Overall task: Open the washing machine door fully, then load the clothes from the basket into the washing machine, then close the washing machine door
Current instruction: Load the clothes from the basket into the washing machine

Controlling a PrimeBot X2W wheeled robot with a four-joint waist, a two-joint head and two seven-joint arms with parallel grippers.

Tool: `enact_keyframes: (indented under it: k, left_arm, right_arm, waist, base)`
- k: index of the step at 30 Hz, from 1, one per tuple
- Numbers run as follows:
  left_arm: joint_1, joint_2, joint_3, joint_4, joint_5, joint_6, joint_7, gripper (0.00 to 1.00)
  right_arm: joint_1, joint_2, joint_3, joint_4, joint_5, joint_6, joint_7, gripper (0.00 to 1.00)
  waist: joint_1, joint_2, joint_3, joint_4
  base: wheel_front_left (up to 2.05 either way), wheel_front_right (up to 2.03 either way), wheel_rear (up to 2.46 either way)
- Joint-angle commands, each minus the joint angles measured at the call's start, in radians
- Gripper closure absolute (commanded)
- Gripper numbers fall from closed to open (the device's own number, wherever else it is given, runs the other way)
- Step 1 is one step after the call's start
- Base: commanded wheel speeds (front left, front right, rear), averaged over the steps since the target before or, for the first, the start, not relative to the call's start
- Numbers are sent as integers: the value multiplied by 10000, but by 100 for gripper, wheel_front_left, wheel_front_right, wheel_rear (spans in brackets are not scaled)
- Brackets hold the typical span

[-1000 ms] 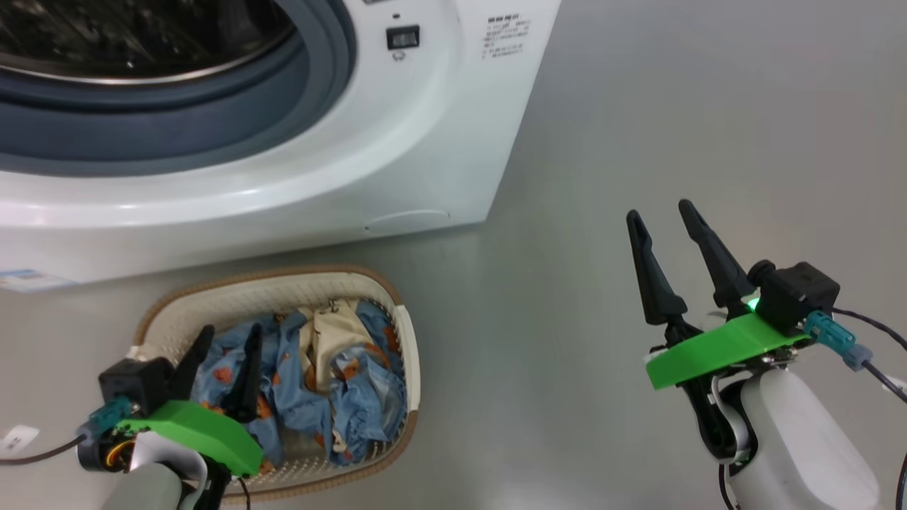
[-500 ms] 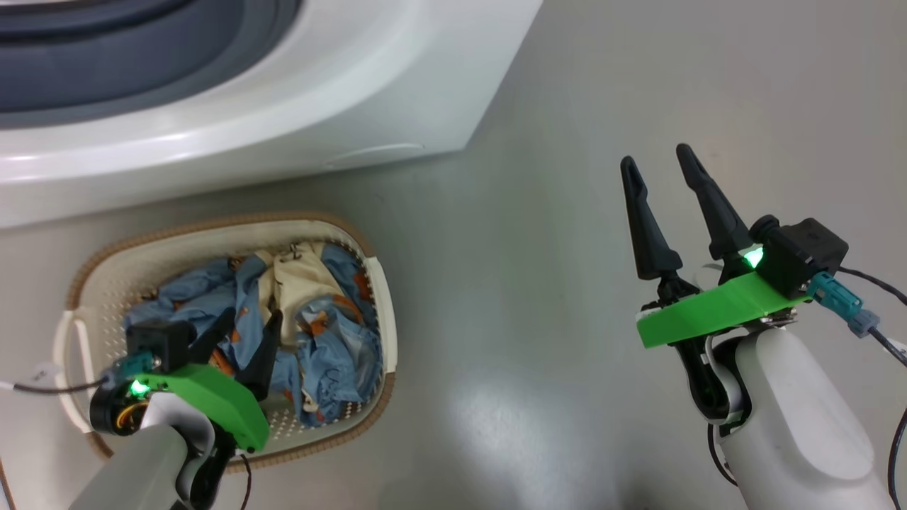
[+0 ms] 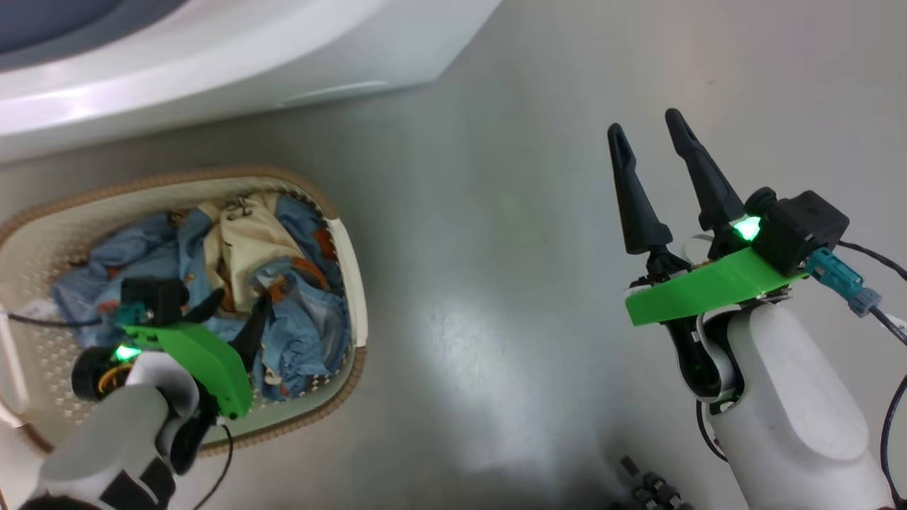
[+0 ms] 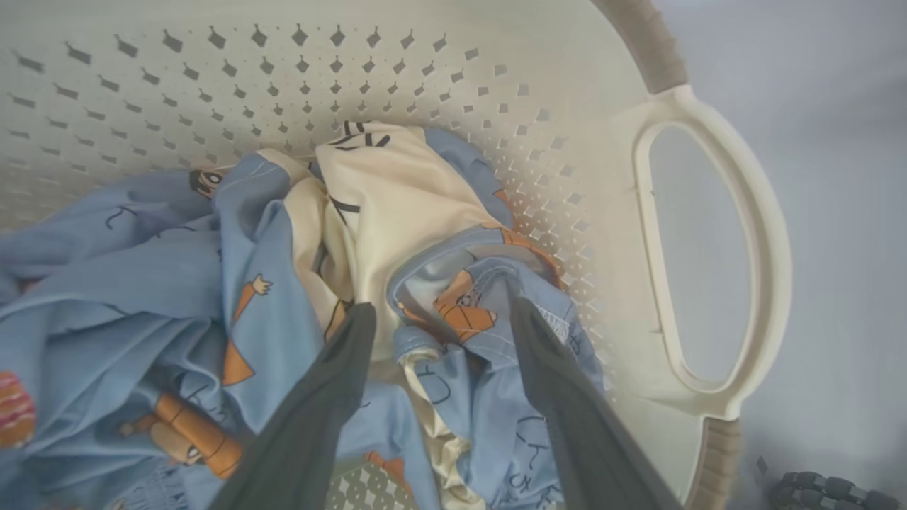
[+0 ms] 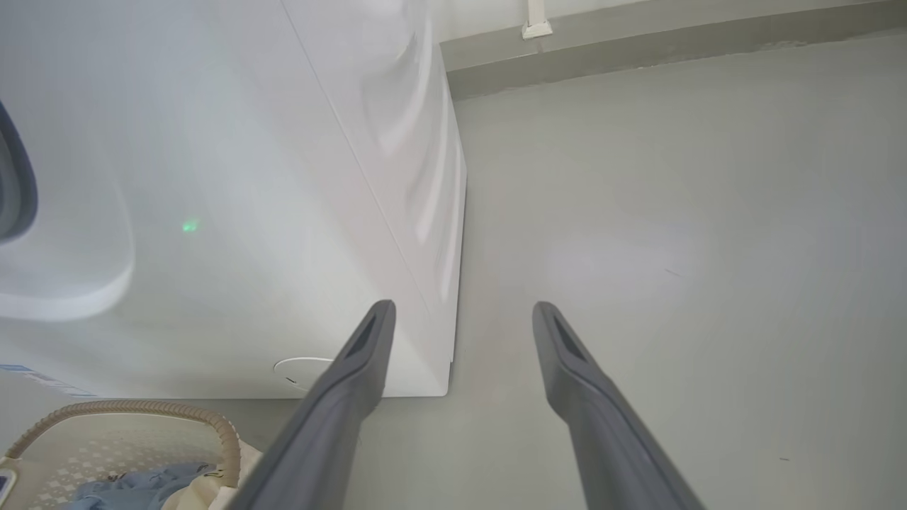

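The cream basket (image 3: 351,241) with a brown rim stands on the floor before the white washing machine (image 3: 212,64). Crumpled light-blue clothes (image 3: 297,312) with orange figures and a cream piece lie inside it. My left gripper (image 3: 237,308) is coming down over the basket, open, its fingers above a fold of the blue clothes (image 4: 460,283) near the basket's handle (image 4: 769,234). My right gripper (image 3: 643,124) hangs open and empty over bare floor to the right. In the right wrist view, the right gripper (image 5: 462,308) points past the washing machine (image 5: 248,177) corner. The washing machine door is mostly out of view.
Grey floor (image 3: 496,248) spreads between basket and right arm. A round cap (image 5: 301,367) marks the machine's lower front, with the basket's rim (image 5: 142,407) below it. A skirting (image 5: 638,49) runs along the far wall. A dark ribbed part (image 3: 652,489) lies at the bottom edge.
The head camera has tipped down, sliding the machine partly up out of frame. My left gripper has moved down toward the clothes. The right gripper stays open, but has moved down.
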State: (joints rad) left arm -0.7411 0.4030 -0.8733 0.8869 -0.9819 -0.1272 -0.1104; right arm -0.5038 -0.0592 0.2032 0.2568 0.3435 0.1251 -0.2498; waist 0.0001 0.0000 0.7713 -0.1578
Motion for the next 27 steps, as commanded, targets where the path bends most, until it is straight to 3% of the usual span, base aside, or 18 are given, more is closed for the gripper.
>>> enact_keyframes:
  k: [1, 17, 27]
  left_arm:
    - [-209, 443, -10, 50, -291, -34, 7, 0]
    - [-1524, 853, -1189, 1019, -1474, -34, 634, 0]
    - [-2279, 983, -1765, 2009, -1644, -34, 1007, 0]
  right_arm:
    - [82, 86, 308, -282, 149, 56, -120, 0]
    - [-135, 88, 663, -640, 522, 56, -120, 0]
    - [-201, 89, 864, -813, 627, 56, -120, 0]
  waist:
    - [-1, 0, 696, -359]
    - [-1, 0, 1788, -856]
    - [-1, 0, 2372, -1147]
  base:
    - [0, 0, 0]
    - [0, 0, 0]
    - [0, 0, 0]
